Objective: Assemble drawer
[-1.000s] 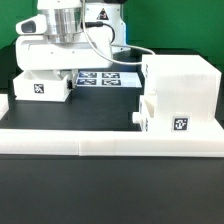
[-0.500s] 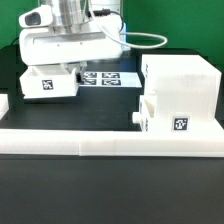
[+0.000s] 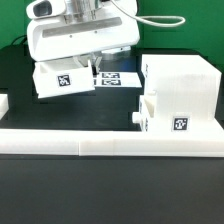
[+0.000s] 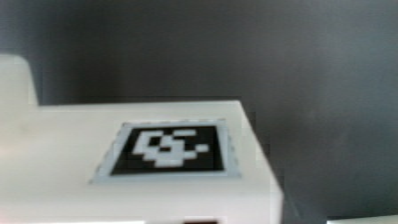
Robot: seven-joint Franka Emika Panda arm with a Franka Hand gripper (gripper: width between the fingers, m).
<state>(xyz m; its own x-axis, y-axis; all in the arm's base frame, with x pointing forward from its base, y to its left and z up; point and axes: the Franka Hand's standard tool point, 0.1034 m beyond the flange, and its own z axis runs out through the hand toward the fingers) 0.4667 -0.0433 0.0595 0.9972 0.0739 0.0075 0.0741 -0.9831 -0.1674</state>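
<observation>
Exterior view: the white two-finger gripper (image 3: 92,62) of the Franka arm is seen at upper centre, w/ a small white open-top plastic tray (image 3: 63,81) held up off the black table (image 3: 110,190) and slightly tilted; its black-and-white square tag faces the camera. The fingertips are mostly hidden behind the tray's edge, so the grip is read as clamped on the tray wall, though the contact itself can't be made out. The large boxy white plastic housing (image 3: 180,90) is stood at the exterior view's right, well apart from the lifted tray, w/ a second small white tray (image 3: 145,116) w/ a small knob seated at its lower front, touching it. A flat white marker board w/ printed tags (image 3: 120,79) is laid on the table between tray and housing, behind them. A long low white border wall (image 3: 100,142) is run across the front. Wrist view: a white surface of the held tray (image 4: 125,160) w/ a blurred square tag takes up the lower left of the frame, approx. level, against a dark background; fingers can't be distinguished there.
</observation>
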